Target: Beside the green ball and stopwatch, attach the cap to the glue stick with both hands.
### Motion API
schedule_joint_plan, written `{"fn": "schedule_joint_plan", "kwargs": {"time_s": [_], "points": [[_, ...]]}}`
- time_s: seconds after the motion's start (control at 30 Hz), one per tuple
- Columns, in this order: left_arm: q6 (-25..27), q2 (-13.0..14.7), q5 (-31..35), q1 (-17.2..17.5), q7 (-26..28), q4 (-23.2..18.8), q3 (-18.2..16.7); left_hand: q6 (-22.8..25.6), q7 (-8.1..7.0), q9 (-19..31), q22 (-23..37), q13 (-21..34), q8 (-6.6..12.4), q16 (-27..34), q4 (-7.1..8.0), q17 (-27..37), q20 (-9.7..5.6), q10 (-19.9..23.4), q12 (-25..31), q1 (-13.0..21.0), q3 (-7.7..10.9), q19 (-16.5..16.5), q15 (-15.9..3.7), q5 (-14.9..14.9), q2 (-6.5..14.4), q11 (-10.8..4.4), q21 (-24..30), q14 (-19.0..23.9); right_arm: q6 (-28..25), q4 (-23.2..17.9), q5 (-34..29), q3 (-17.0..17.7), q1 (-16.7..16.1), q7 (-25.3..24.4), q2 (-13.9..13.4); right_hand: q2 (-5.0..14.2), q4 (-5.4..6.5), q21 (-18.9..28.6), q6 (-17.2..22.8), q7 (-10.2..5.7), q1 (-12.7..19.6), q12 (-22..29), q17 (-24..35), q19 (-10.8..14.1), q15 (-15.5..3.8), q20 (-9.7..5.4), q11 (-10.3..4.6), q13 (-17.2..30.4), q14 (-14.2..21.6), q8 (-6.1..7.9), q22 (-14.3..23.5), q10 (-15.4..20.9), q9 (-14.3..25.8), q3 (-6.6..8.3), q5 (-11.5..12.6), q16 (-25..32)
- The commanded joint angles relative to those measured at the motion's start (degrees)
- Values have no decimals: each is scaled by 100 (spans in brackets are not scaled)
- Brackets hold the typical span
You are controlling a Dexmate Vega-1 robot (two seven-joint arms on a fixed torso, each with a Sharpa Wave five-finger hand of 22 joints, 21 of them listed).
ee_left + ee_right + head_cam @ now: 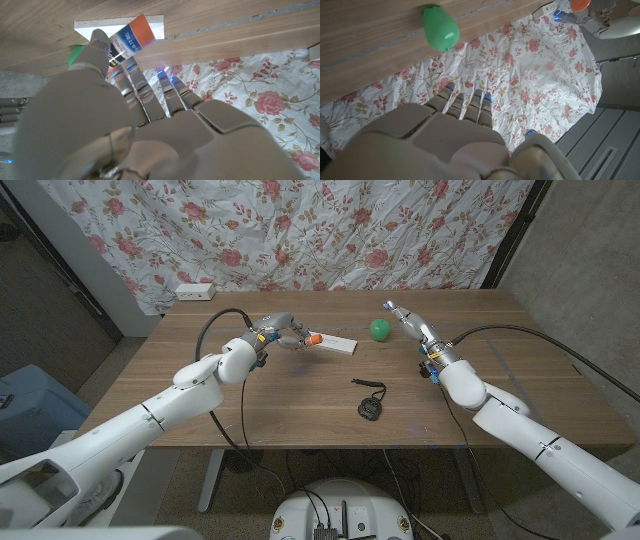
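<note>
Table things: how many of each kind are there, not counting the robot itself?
Green ball: 1
Black stopwatch with its cord: 1
Glue stick, orange-ended, held in the left hand: 1
White flat card or box beneath it: 1
White power strip: 1
Total: 5

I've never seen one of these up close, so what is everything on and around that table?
glue stick: one, orange end, held above the table's left-middle.
white flat box: one, white, table's far middle.
green ball: one, green, far middle-right.
stopwatch: one, black with cord, table's centre.
table: one, brown wood.
floral curtain: one, white with red roses, behind the table.
power strip: one, white, on the far-left corner.
left robot hand: one, grey, grips the glue stick.
right robot hand: one, grey, beside the ball, seemingly holding nothing.
</note>
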Motion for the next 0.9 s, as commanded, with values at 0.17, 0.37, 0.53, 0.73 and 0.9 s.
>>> {"fn": "schedule_joint_plan", "kwargs": {"time_s": [0.17,0.37,0.53,0.73,0.9], "points": [[288,64,820,-31,-426,-175,114,145,215,32,10,18,-3,-12,68,13,-243,1,-13,-435,48,-16,-667,47,402,-66,16,30,-22,125,547,470,-381,-440,128,448,4,7,2,30,28,28,15,57,-137,-18,35,8,24,24,0,14,-5,40,42,0],[226,88,986,-124,-606,-150,173,105,207,34,10,17,-12,-16,61,10,-241,-55,-23,-423,51,-28,-672,50,396,-69,13,24,26,167,765,593,-470,-549,179,443,1,-3,-16,44,31,25,13,55,-134,-56,48,8,15,20,-1,5,-6,59,45,-12],[123,100,1315,-241,-733,-127,292,81,191,35,10,17,-16,-19,56,8,-226,-94,-27,-409,58,-42,-683,54,396,-70,10,15,127,220,1007,681,-529,-518,199,441,-1,-3,-27,52,33,20,12,67,-136,-72,64,8,16,18,-1,-10,-6,70,46,-16],[58,130,1576,-260,-836,-138,326,33,158,37,10,17,-25,-22,49,7,-220,-139,-28,-388,66,-43,-692,57,394,-74,12,4,184,249,1255,762,-602,-467,203,439,-3,-5,-60,69,36,14,10,85,-130,-78,88,8,25,9,-1,-33,-7,88,48,-22],[54,170,1810,-231,-902,-157,332,12,154,38,10,17,-27,-24,46,6,-210,-171,-31,-376,69,-52,-697,59,389,-73,10,-4,256,316,1535,830,-650,-367,226,434,-7,-7,-95,77,40,10,8,98,-90,-78,124,8,36,1,-2,-53,-7,104,50,-25]]}}
